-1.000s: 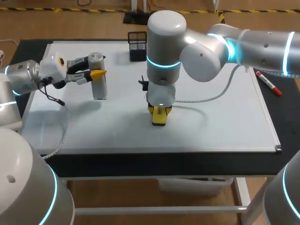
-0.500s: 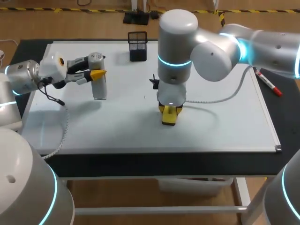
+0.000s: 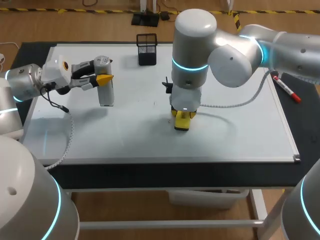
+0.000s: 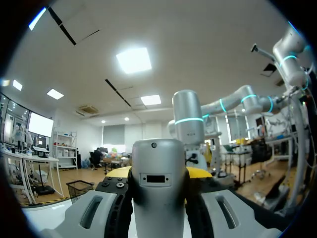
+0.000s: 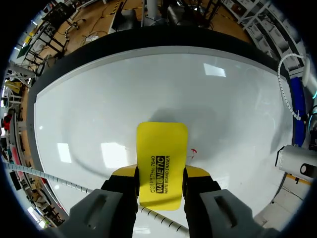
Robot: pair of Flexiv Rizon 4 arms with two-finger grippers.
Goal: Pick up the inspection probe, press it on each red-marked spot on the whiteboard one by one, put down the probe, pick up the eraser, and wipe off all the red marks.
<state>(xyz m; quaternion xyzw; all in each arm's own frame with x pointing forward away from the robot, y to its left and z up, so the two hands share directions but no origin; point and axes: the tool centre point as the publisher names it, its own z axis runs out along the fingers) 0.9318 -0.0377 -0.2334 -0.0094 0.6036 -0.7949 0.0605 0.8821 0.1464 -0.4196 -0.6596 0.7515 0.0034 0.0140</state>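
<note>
The right gripper (image 5: pixel 161 173) clamps the eraser (image 5: pixel 162 146) by its long sides. It looks light, stiff and perhaps slippery. The left gripper (image 4: pixel 158 172) pinches the probe (image 4: pixel 158 203).

You have a black table (image 3: pixel 125 175) carrying the whiteboard (image 3: pixel 240 135); a mesh pen cup (image 3: pixel 146 49) stands at twelve o'clock, a red marker (image 3: pixel 286 88) at three.
</note>
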